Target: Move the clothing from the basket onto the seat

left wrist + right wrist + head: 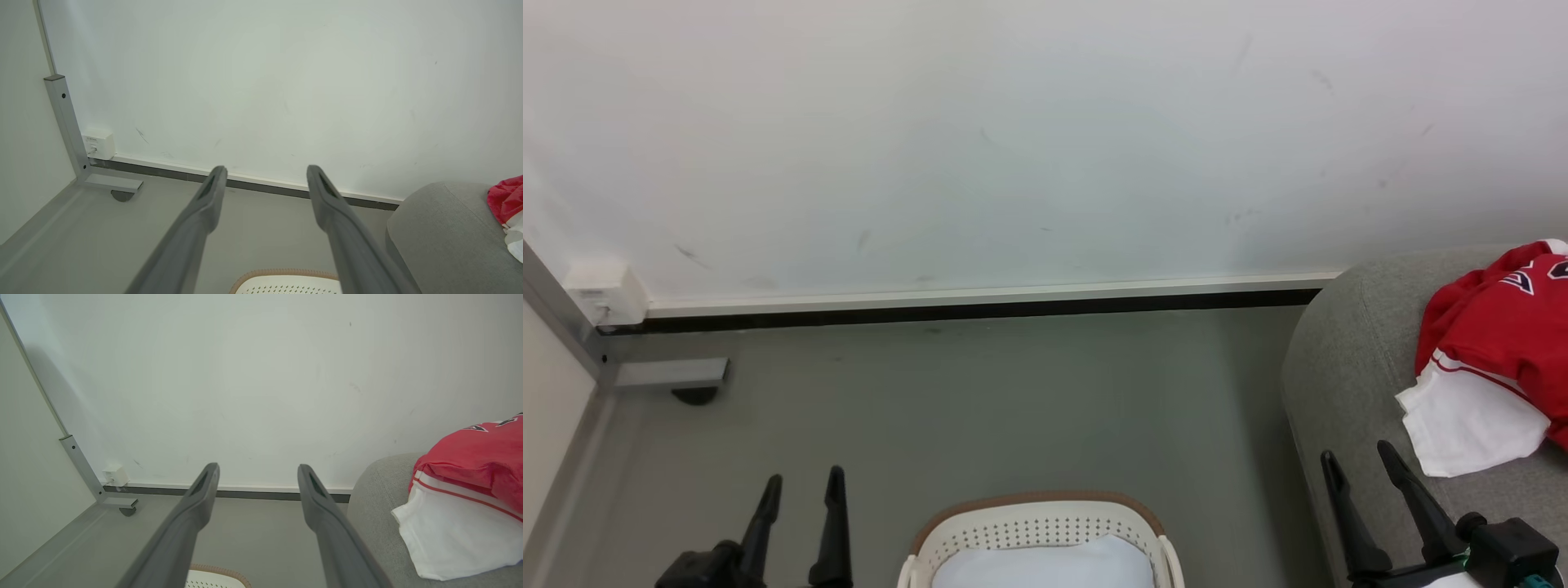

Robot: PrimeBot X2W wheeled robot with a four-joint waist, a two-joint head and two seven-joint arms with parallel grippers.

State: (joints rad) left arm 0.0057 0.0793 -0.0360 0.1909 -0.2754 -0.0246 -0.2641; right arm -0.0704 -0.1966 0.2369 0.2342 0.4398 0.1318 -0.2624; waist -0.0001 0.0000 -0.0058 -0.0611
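**While both grippers hang open, the red kit is lying on the seat**

When we start from the head view, we get both arms at once: left gripper (805, 475) at the lower left, right gripper (1356, 451) at the lower right, each with its fingers spread wide and nothing between them. The basket (1037, 510) sits on the grey floor (1013, 408) between them, and this view lets us look inside it: a plain pale cloth (1045, 563). The clothing (1494, 343), red with a big white part, lies on the seat (1347, 359), near the right gripper's tips and well apart from the left one.

Left wrist view: the left gripper (266, 168) has its jaws wide, pointing at the foot of the wall (261, 81). The basket rim shows below, and a scrap of red and white sits at the far right edge. The small white box (98, 143) on the wall has a label, way too tiny for us to read.

Right wrist view: the right gripper (258, 466) is wide open too. We get our closest look at the clothing here, red over white with a thin red stripe, off to the right of the fingers and not touching them. The jersey's black-and-white lettering (474, 427) is cut off at the frame edge, so we can't read it.
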